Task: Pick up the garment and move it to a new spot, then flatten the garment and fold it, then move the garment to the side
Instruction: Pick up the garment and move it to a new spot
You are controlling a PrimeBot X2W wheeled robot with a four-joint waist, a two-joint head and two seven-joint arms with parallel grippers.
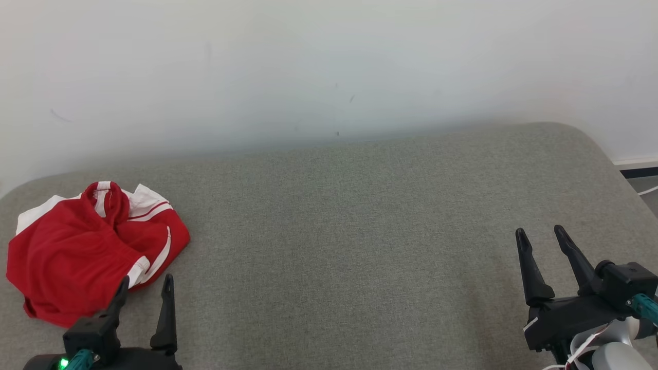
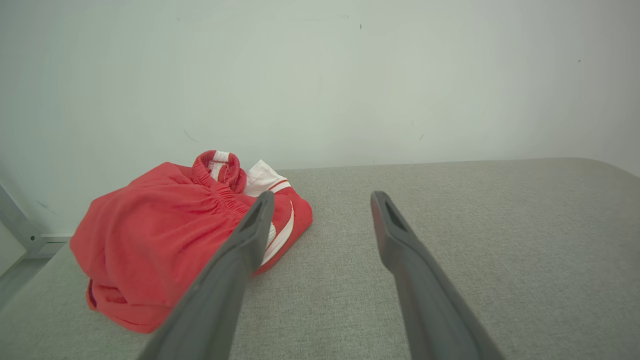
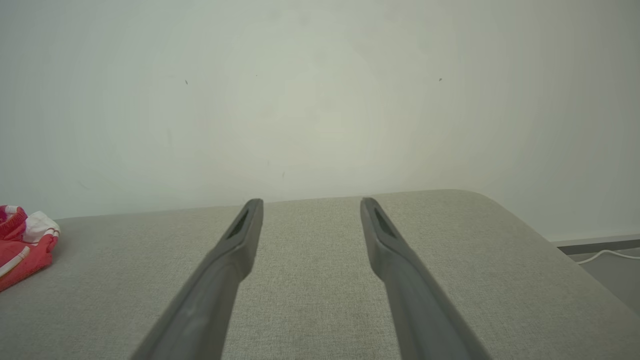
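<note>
Two parts of the scene are hard for us to read. First, the crumpled red garment with white stripes and white panels (image 1: 77, 252) lies in a heap. We cannot see its underside or say how its layers fold, and its kind stays uncertain, though a gathered elastic band (image 2: 217, 189) shows at its top. In the right wrist view the garment (image 3: 22, 245) is cut off by the frame's 9 o'clock edge. Second, in the head view one of the left arm's long dark fingers (image 1: 117, 300) overlaps the heap's near edge. In the left wrist view a finger (image 2: 235, 260) covers part of a curved white stripe, and we cannot tell whether it touches the cloth or hangs just above.

The garment sits at 8 o'clock in the head view, near the corner of the grey cloth-covered desk with rounded corners (image 1: 360, 231), close to the pale wall (image 1: 329, 67). The left jaws, at 7 o'clock, stand apart, holding nothing, their base cut by the bottom edge. The right jaws stand apart too, empty, at 4 o'clock, with fingers (image 1: 532, 277) over bare desk, well apart from the garment.
</note>
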